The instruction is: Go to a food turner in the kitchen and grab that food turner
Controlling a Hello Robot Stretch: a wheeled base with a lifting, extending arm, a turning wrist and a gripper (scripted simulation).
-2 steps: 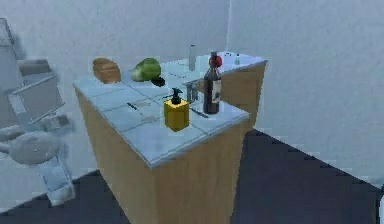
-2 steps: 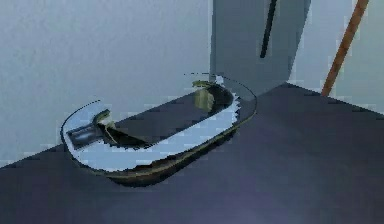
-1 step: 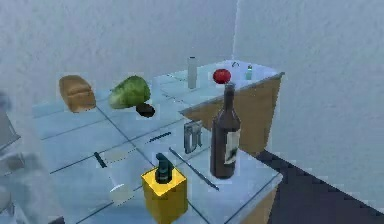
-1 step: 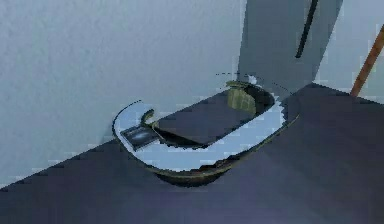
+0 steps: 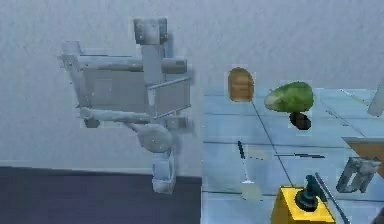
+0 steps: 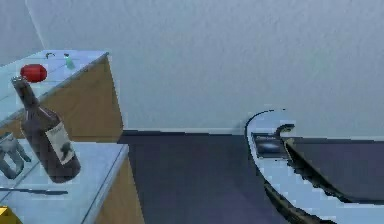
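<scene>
Forward view: food turner (image 5: 245, 168) flat on pale counter (image 5: 225, 130), dark handle, pale head; bread loaf (image 5: 239, 83) and green vegetable (image 5: 290, 96) beyond. Jaws' state: cannot tell.

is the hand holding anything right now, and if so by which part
Cannot be told from these pictures. A thin dark-handled utensil with a pale head lies flat on the counter.

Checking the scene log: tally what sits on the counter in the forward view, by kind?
Food-like items: 3 (brown loaf, green lump, small dark lump)
Long utensils: 3 (pale-headed one, thin dark one, grey one by the yellow box)
Yellow box: 1
Grey object: 1
Total: at least 8
</scene>
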